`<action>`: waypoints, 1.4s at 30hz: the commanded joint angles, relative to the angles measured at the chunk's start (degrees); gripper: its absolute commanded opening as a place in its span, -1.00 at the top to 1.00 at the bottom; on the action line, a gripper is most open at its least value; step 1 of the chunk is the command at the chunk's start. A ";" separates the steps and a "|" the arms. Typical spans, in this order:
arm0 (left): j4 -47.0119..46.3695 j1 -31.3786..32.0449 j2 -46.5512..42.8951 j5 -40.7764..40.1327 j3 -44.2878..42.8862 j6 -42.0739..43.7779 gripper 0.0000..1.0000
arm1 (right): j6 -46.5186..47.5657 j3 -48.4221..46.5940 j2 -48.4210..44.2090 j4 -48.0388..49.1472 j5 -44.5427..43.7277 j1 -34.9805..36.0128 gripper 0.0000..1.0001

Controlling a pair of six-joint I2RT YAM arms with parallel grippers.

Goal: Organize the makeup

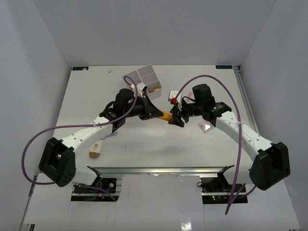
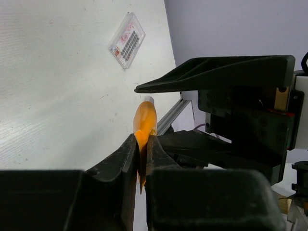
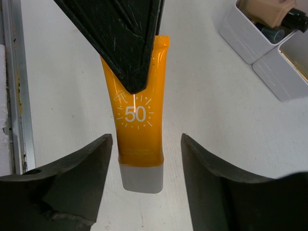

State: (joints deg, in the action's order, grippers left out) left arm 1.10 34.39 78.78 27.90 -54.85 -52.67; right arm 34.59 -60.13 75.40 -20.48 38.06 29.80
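Observation:
My left gripper (image 2: 141,139) is shut on the flat crimped end of the orange tube (image 2: 145,120) and holds it above the table. In the right wrist view the tube (image 3: 139,125) hangs with its white cap (image 3: 141,175) toward the camera. My right gripper (image 3: 147,139) is open, one finger on each side of the cap end, and touches neither side. From above, both grippers meet at mid-table with the tube (image 1: 164,116) between them: left gripper (image 1: 156,113), right gripper (image 1: 175,118).
The white compartment box (image 1: 147,74) stands behind the left gripper and holds a skin-tone bottle (image 3: 269,12). A beige sponge (image 1: 95,150) lies beside the left arm. A clear packet (image 1: 207,127) lies under the right arm and also shows in the left wrist view (image 2: 127,46).

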 commanded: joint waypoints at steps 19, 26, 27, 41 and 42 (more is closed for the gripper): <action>27.98 -1.44 21.33 -31.09 -43.92 36.97 1.00 | -0.76 9.54 -12.78 3.94 10.17 -11.07 -0.56; 31.64 -3.47 31.89 -37.93 -57.81 40.86 1.00 | -0.40 11.26 -15.41 4.49 10.59 -11.57 -0.56; 31.76 -3.85 33.01 -38.39 -58.86 41.25 1.00 | -0.40 11.51 -15.51 4.59 10.71 -11.64 -0.56; 32.30 -6.65 42.59 -40.91 -67.20 44.47 1.00 | 0.04 12.43 -15.25 4.78 10.49 -12.05 -0.57; 32.30 -6.73 43.11 -40.99 -67.40 44.66 1.00 | 0.04 12.49 -15.16 4.80 10.54 -12.05 -0.57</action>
State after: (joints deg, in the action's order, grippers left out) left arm 33.65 27.91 121.76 -11.96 -118.80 -9.61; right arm 34.31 -47.85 60.62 -17.58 47.33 18.11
